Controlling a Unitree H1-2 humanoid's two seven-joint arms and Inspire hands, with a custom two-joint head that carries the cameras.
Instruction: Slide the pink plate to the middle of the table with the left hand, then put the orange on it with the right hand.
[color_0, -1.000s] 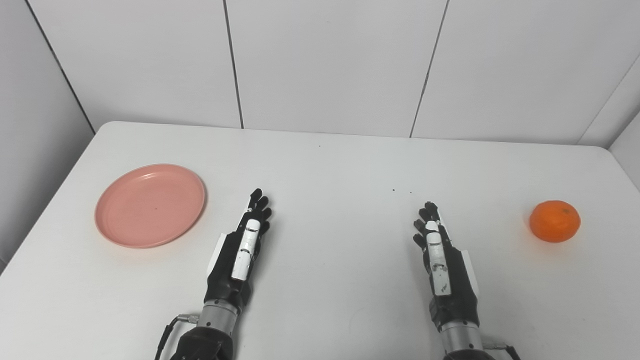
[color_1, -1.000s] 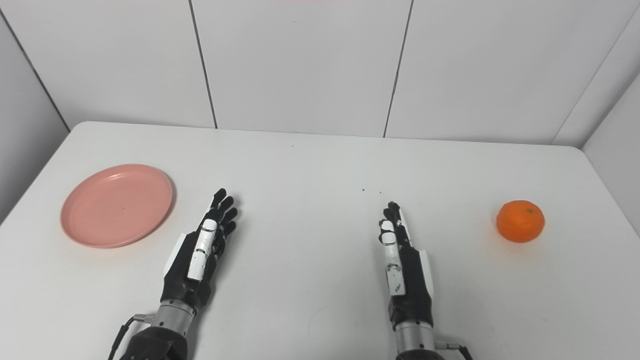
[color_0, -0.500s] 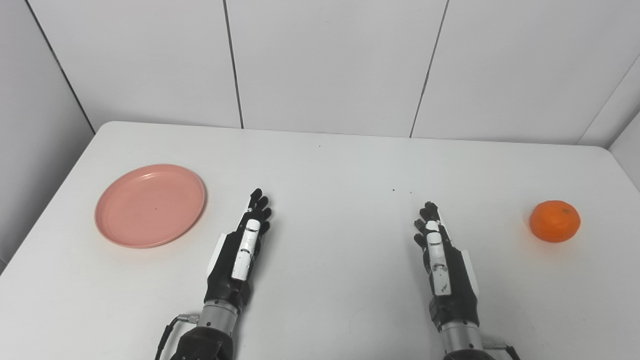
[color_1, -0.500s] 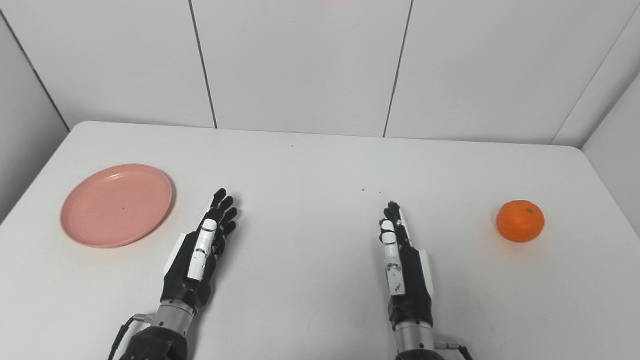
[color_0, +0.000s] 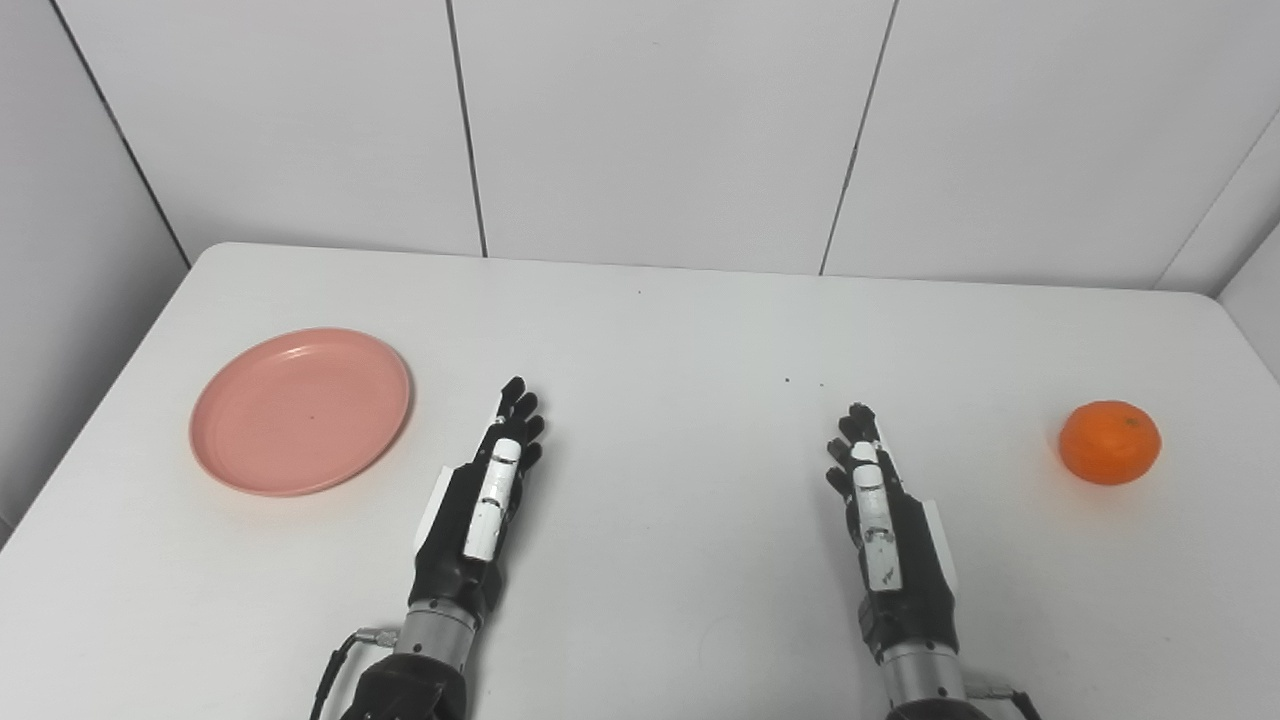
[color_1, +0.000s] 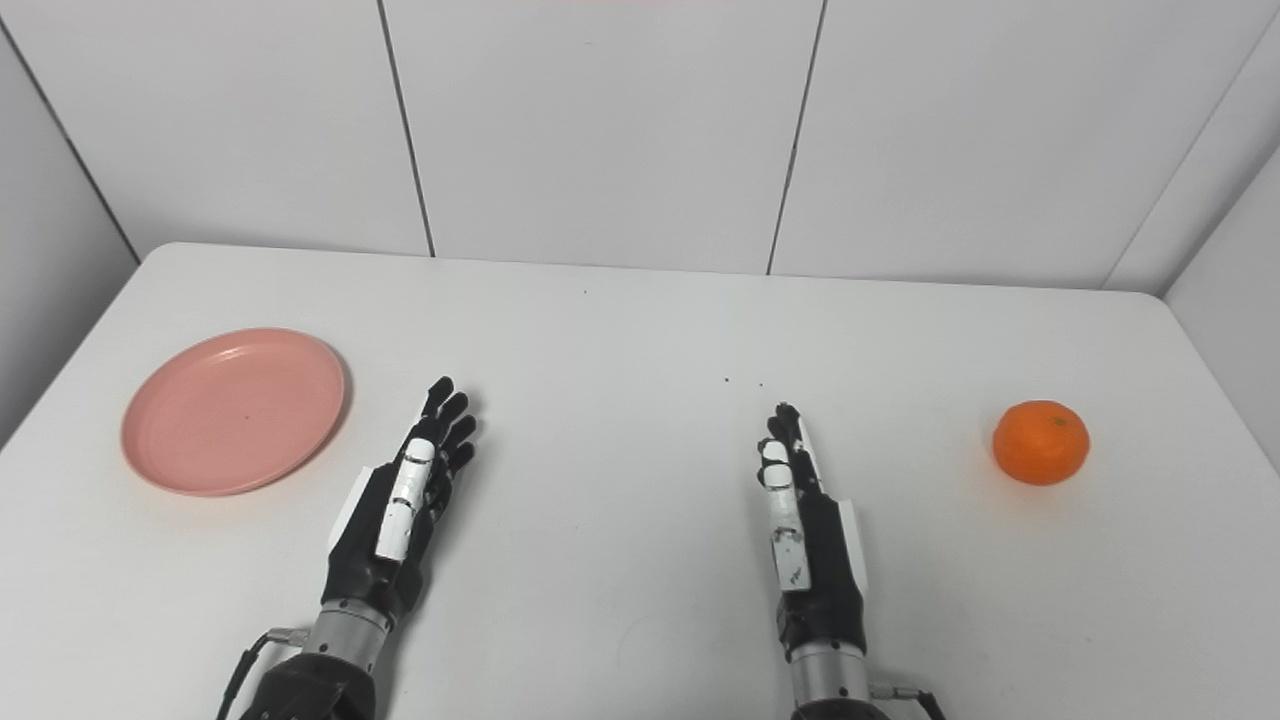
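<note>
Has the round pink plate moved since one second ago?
No. The round pink plate keeps its place against the white table's left edge, and the left hand is apart from it.

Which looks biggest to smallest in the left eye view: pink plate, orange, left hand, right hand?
1. Pink plate, clearly the widest.
2. Left hand and right hand: alike in apparent size, so no ranking between them. Both sit nearer the camera than the plate.
3. Orange, smallest.

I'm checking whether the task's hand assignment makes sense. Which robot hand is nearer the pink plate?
Left. The left robot hand lies open just right of the pink plate, not touching it. The right robot hand lies much farther right, toward the orange.
</note>
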